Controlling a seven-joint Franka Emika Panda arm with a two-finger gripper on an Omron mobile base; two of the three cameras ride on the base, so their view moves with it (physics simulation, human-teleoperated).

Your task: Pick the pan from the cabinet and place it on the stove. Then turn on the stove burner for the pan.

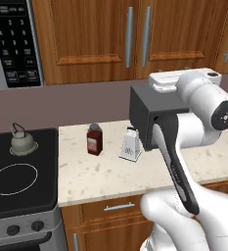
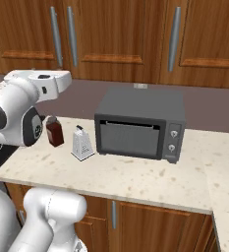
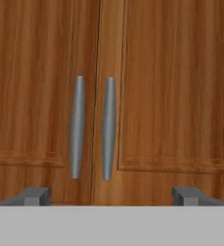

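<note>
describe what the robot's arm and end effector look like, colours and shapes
The arm is glossy white, built of rounded, bulbous segments. A dark grey-black band runs along one link, and a round black joint cap with a small white mark closes the wrist's end. The flat white hand section carries a small dark disc on top. The end effector has two small, blocky grey fingertips.

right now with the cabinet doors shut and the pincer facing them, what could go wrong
1. The two handles of the cabinet sit close together, so the open pincer might straddle both or catch the wrong door.
2. The kettle stands on the stove behind the burner, so a pan set down there could knock it.
3. The bottle and grater stand on the counter beside the stove, where a swinging arm could tip them.
</note>
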